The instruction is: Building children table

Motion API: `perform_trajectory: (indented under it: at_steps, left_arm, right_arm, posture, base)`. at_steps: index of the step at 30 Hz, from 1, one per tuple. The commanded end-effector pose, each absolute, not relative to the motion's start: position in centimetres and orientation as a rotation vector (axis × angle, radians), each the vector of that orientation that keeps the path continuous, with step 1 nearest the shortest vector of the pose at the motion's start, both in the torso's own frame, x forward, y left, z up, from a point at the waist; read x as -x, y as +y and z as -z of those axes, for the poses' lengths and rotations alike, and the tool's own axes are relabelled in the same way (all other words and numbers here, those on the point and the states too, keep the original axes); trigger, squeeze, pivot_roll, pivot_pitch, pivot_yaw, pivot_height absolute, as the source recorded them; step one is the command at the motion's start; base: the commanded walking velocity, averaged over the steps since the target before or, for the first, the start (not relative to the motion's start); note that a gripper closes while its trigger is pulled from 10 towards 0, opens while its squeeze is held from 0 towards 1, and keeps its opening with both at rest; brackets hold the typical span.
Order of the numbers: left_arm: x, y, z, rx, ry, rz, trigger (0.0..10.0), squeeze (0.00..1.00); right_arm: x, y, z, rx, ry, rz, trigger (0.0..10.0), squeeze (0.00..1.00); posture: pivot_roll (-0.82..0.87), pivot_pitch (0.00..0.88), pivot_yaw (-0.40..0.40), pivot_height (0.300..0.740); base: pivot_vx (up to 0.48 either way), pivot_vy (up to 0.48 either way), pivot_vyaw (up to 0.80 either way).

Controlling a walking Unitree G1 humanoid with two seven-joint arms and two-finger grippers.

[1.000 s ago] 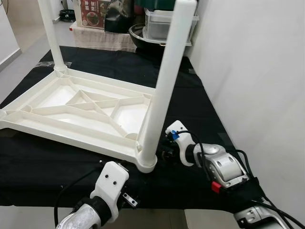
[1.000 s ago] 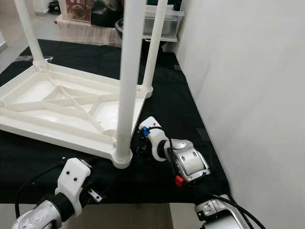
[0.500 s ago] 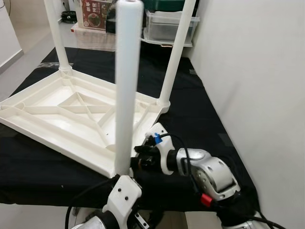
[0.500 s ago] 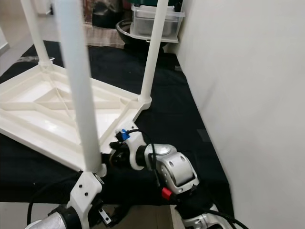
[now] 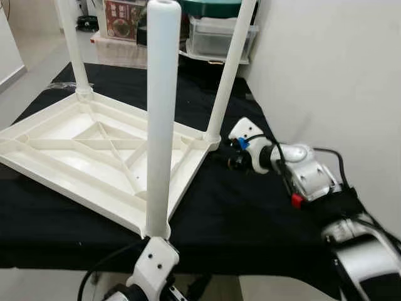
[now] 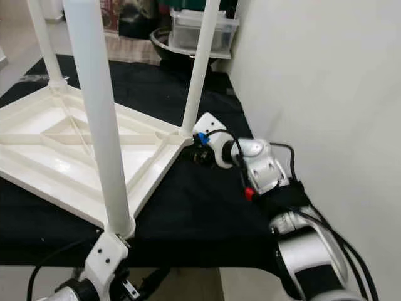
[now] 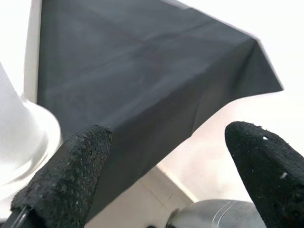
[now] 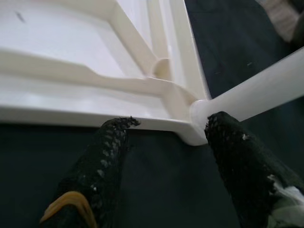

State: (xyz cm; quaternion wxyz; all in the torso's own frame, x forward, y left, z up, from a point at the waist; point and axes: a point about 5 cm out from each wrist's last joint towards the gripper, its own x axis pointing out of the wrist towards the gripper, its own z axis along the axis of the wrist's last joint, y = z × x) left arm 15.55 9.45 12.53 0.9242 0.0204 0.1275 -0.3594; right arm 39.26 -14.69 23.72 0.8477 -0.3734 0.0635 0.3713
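Observation:
The white plastic children's table [image 5: 69, 164] lies upside down on a black cloth [image 5: 250, 207]. Three white legs stand up from its corners: a near one [image 5: 160, 119], a far right one [image 5: 227, 69] and a far left one [image 5: 71, 44]. My right gripper [image 8: 168, 126] is open, low over the cloth, just beside the far right corner [image 8: 194, 126] where that leg sits in its socket. Nothing is between its fingers [image 8: 111, 152]. My left gripper [image 7: 166, 137] is open below the cloth's front edge, next to the near leg's base [image 7: 21, 137].
A white wall [image 5: 332, 75] runs close along the right side. Clear storage boxes [image 5: 216, 34], a dark bowl and a red package [image 5: 122, 12] stand behind the table. The cloth's front edge [image 5: 263, 266] drops off toward the floor.
My right gripper has left the near leg's base and moved away to the far right corner. The camera has barely shifted. The left arm stays under the near corner.

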Motion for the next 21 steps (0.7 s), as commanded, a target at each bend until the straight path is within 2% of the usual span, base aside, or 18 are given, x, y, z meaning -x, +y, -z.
perform_trajectory:
  at_steps: [1,7,9,10,13,14,18,21]
  left_arm:
    - [-15.3,9.4,-12.4,-0.037,0.275,0.737,10.0,0.00]
    - [-14.5,8.7,-12.9,-0.002,0.277,0.777,10.0,0.00]
    - [-14.4,8.7,-13.0,0.003,0.277,0.778,10.0,0.00]
    - [-14.3,8.5,-13.4,0.013,0.267,0.781,10.0,0.00]
    - [-13.8,8.1,-14.2,0.033,0.250,0.784,10.0,0.00]
    - [-13.8,8.1,-14.2,0.033,0.250,0.784,10.0,0.00]
    - [-13.3,7.7,-14.5,0.049,0.247,0.792,10.0,0.00]
    - [-13.2,7.7,-14.5,0.053,0.251,0.785,10.0,0.00]
  right_arm:
    - [-39.4,-14.0,-24.2,0.940,0.090,-0.839,10.0,0.00]
    - [-39.9,-12.2,-23.7,1.213,0.049,-0.913,10.0,0.00]
    - [-39.8,-12.0,-23.6,1.245,0.045,-0.927,10.0,0.00]
    - [-39.8,-11.6,-22.8,1.343,0.081,-0.959,10.0,0.00]
    - [-39.8,-10.9,-21.7,1.599,0.106,-0.997,10.0,0.00]
    - [-39.8,-10.9,-21.7,1.599,0.106,-0.997,10.0,0.00]
    - [-40.0,-10.1,-22.5,1.910,0.004,-1.016,10.0,0.00]
    - [-39.9,-8.7,-23.5,1.968,-0.070,-1.039,10.0,0.00]
  posture:
    - [0.09,0.061,-0.176,0.740]
    - [0.09,0.086,-0.197,0.740]
    - [0.09,0.086,-0.197,0.740]
    - [0.09,0.123,-0.218,0.740]
    - [0.08,0.143,-0.225,0.740]
    - [0.08,0.143,-0.225,0.740]
    - [0.08,0.162,-0.238,0.740]
    - [0.06,0.176,-0.245,0.740]
  base:
    - [0.000,0.000,0.00]
    - [0.000,0.000,0.00]
    - [0.000,0.000,0.00]
    - [0.000,0.000,0.00]
    - [0.000,0.000,0.00]
    - [0.000,0.000,0.00]
    - [0.000,0.000,0.00]
    - [0.000,0.000,0.00]
